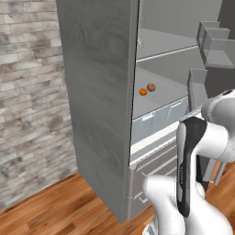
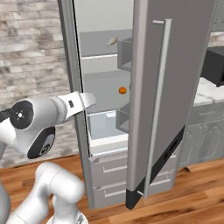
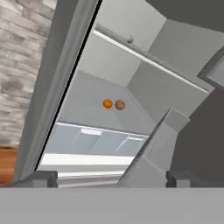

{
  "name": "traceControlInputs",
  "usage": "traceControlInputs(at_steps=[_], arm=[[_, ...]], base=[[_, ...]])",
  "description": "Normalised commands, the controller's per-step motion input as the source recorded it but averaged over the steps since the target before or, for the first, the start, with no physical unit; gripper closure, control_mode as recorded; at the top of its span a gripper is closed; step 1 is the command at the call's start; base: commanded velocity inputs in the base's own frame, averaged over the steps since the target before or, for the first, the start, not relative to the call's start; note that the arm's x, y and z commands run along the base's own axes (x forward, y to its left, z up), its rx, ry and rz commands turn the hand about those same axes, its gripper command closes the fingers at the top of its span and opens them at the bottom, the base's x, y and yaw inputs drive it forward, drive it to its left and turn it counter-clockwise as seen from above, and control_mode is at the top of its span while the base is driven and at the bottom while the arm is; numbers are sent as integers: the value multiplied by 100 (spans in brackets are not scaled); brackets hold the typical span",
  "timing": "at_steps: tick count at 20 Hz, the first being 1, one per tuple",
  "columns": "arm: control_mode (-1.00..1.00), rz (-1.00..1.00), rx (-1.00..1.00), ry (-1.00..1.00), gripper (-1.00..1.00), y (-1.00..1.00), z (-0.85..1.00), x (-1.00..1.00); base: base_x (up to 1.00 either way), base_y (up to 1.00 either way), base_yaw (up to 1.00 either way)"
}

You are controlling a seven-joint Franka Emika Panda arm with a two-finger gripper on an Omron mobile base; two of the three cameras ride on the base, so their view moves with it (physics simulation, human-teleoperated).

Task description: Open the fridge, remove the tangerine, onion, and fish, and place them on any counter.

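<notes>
The fridge [image 1: 96,92] stands open, its door [image 2: 183,65] with the long silver handle [image 2: 161,87] swung out to the right. On a middle shelf the bright orange tangerine [image 1: 143,92] [image 2: 123,90] [image 3: 107,103] lies right beside the reddish-brown onion [image 1: 151,86] [image 3: 120,104]. The small pale fish [image 2: 112,41] [image 3: 130,39] lies on the shelf above. My gripper [image 3: 111,178] is open, its dark fingertips [image 3: 41,177] wide apart with nothing between them. It points into the fridge from outside the opening, well short of the fruit.
Grey door shelves [image 1: 215,46] [image 3: 166,131] jut in on the right of the opening. Clear drawers [image 1: 158,118] [image 2: 103,124] sit below the fruit shelf. A brick wall [image 1: 27,92] is to the left. A pale-topped grey-cabinet counter [image 2: 205,98] with a black appliance [image 2: 215,65] stands beyond the door.
</notes>
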Motion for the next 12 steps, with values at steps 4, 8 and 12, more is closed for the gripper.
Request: traceControlInputs(at_steps=[4,8,12], arm=[[-100,-19,-15,27,-100,32,-20,97],[-100,-27,-5,32,-100,-6,-44,96],[-100,-19,0,34,-100,-41,-50,89]], base=[[0,0,0],[0,0,0],[0,0,0]])
